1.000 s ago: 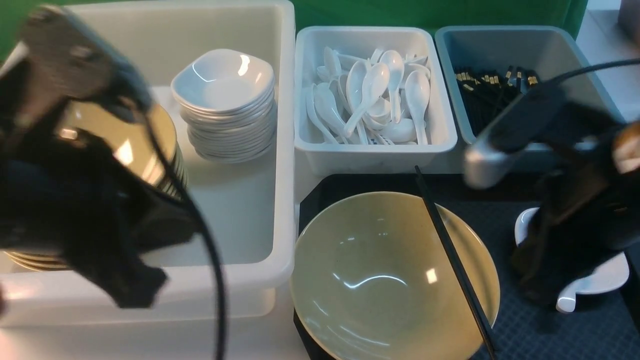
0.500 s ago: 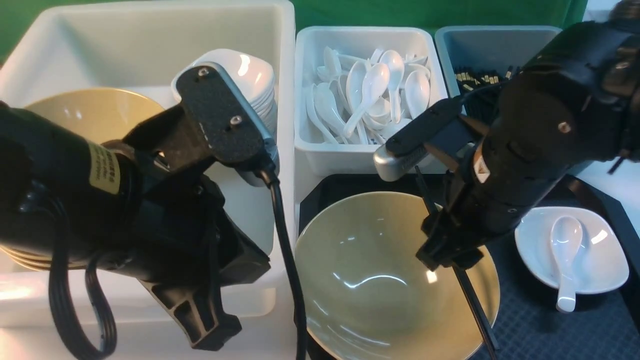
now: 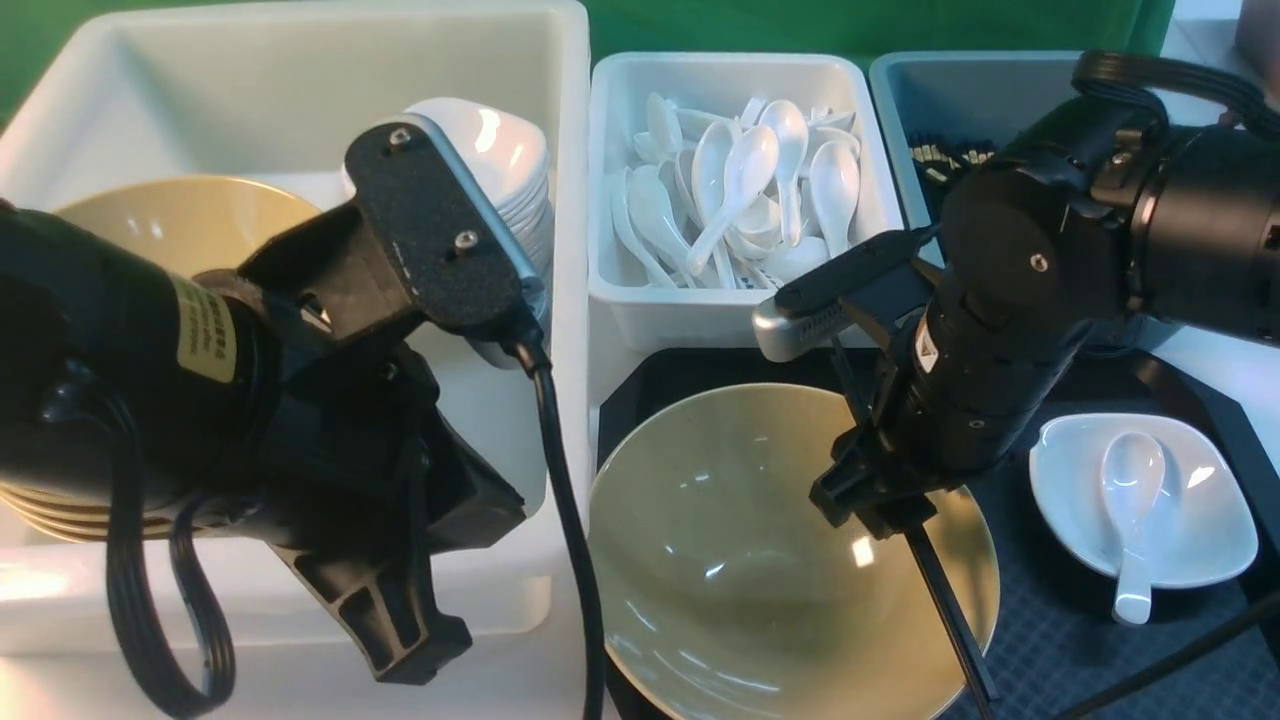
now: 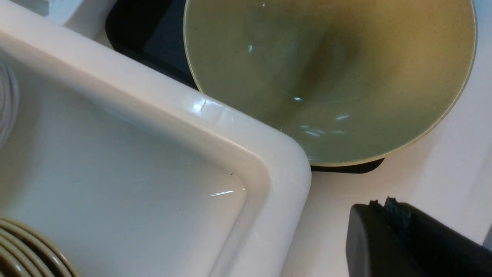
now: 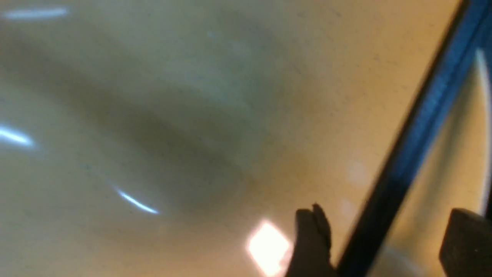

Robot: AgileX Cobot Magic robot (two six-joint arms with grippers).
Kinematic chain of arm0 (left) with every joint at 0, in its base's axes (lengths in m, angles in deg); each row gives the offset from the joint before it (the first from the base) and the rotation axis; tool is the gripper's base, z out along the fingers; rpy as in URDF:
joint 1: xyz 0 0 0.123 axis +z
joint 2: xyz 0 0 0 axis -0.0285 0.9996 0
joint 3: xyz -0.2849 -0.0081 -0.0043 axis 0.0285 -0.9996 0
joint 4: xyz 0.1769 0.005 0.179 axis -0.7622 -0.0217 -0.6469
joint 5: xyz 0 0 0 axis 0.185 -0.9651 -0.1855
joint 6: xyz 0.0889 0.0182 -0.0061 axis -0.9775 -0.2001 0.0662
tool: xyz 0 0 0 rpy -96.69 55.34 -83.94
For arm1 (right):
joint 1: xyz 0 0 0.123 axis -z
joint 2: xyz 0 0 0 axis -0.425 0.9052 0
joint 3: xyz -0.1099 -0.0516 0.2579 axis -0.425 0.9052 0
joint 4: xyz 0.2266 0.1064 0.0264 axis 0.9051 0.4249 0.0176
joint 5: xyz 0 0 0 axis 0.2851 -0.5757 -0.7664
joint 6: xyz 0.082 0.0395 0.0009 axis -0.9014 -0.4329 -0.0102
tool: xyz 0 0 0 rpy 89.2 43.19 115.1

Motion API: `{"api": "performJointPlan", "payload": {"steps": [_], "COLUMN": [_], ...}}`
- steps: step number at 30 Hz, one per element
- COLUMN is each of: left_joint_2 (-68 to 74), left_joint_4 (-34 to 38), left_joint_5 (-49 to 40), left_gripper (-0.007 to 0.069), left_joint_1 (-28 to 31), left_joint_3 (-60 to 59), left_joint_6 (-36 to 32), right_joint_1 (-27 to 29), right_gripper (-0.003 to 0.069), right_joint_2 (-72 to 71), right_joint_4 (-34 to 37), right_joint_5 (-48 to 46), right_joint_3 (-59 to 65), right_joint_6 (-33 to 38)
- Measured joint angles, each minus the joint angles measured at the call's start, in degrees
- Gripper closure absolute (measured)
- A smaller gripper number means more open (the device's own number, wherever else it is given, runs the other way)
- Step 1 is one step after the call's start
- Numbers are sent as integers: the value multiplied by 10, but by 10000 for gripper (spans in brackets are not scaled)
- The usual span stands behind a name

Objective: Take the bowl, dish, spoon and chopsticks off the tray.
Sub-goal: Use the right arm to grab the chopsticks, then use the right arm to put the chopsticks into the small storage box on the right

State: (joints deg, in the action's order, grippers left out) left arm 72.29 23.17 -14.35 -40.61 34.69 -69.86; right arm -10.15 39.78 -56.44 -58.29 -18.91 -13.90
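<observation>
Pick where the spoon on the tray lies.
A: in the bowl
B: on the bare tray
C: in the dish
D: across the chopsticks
C: the spoon lies inside the dish, with its handle pointing toward the dish's near rim.

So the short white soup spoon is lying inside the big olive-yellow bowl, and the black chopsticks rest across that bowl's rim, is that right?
Not quite. The short glossy white soup spoon lies in the small white shallow dish, to the right of the large olive-yellow round bowl, as the front view shows. The thin black chopsticks do rest across that bowl's rim.
</observation>
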Motion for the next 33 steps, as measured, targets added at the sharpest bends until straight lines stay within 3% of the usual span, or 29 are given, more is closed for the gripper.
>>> {"api": "performJointPlan", "payload": {"steps": [9, 10, 11, 13, 15, 20, 25, 28, 29, 33], "left_joint_2": [0, 0, 0, 0, 0, 0, 6, 24, 27, 59], "left_joint_4": [0, 0, 0, 0, 0, -2, 7, 30, 34, 77], "left_joint_5": [7, 8, 8, 8, 6, 4, 42, 96, 104, 184], "left_gripper": [633, 633, 633, 633, 633, 633, 633, 633, 633, 633], "left_joint_1": [0, 0, 0, 0, 0, 0, 0, 0, 0, 0], "left_joint_3": [0, 0, 0, 0, 0, 0, 0, 0, 0, 0], "left_joint_6": [0, 0, 0, 0, 0, 1, 19, 26, 26, 23], "right_joint_1": [0, 0, 0, 0, 0, 6, 47, 115, 115, 208], "right_gripper": [347, 411, 411, 504, 550, 548, 548, 548, 548, 548], "right_joint_2": [30, 31, 31, 28, 17, -32, -49, -38, -37, 19], "right_joint_4": [9, 9, 9, 10, 10, 10, -18, -36, -36, -44], "right_joint_5": [6, 6, 6, 2, -3, -28, -42, -9, -9, 91], "right_joint_3": [-1, -1, -1, -1, -1, -20, -95, -169, -174, -258], "right_joint_6": [1, 2, 2, 10, 17, 50, 73, 75, 75, 47]}}
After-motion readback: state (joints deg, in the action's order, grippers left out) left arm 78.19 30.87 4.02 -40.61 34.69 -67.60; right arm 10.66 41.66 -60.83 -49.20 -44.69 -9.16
